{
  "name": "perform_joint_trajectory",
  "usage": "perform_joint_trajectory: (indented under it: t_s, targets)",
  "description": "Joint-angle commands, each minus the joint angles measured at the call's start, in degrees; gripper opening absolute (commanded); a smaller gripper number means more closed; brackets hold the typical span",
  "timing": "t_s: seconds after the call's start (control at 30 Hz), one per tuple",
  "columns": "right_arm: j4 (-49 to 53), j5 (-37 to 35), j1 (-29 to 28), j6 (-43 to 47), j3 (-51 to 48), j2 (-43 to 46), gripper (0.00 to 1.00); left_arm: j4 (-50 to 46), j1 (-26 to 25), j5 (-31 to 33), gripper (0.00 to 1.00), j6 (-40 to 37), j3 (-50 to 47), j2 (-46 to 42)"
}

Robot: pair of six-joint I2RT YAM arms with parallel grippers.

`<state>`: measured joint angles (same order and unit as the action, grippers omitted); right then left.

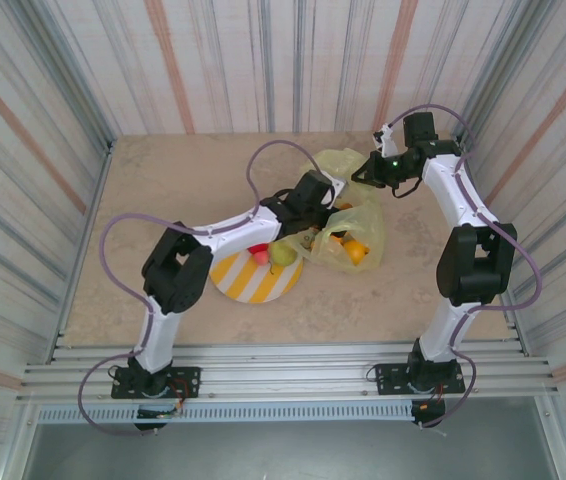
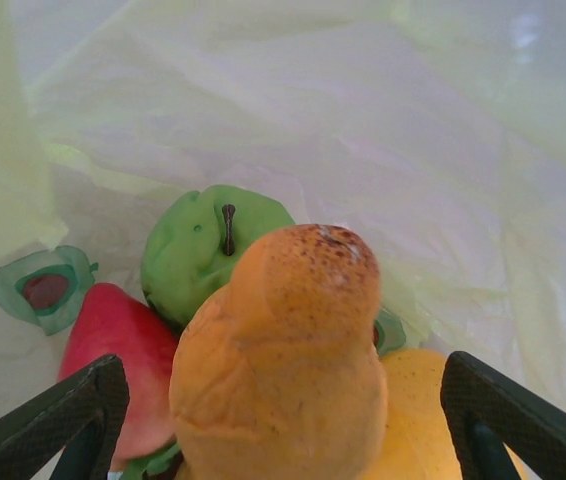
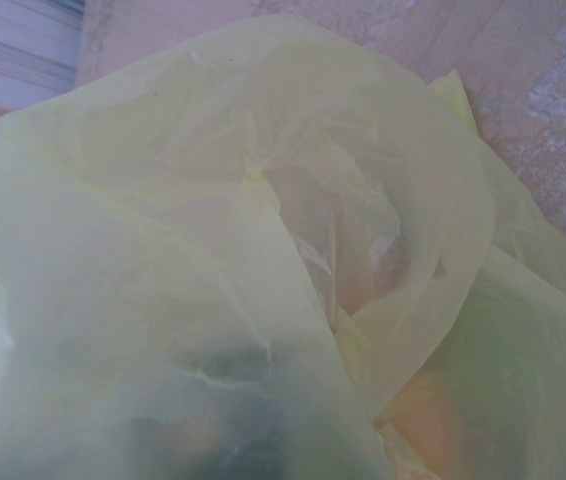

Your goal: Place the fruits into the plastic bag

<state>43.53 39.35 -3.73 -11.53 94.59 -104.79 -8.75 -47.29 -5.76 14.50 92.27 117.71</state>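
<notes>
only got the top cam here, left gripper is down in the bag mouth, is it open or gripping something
Observer: Open. In the left wrist view the left gripper has its jaws clear on both sides of an orange pear-shaped fruit.
Operator: whats around that fruit
Observer: A green apple with a dark stem and a red fruit lie just beyond it, inside the plastic bag.
Operator: right wrist cam show anything
Observer: Crinkled translucent bag plastic close up, with bare table past it at the upper right.
</notes>
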Motion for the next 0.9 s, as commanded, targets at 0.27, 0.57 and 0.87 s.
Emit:
perform_joint_trajectory:
  t_s: [0.27,0.57,0.87]
  targets:
    - [0.98,1.25,0.31,0.96,-0.41,0.03,0.00,0.35,0.27,1.83,0.87,-3.83,-14.63,-16.15]
    - [1.04,1.26,0.45,0.90,-0.18,-0.36,0.00,3.57,0.35,-1.79,0.88,-6.24,-26.79,-28.24]
    - [1.20,1.26,0.62,0.94,-0.21,-0.33,0.00,5.54,0.53,-7.33,0.87,-6.28,-34.64,-37.06]
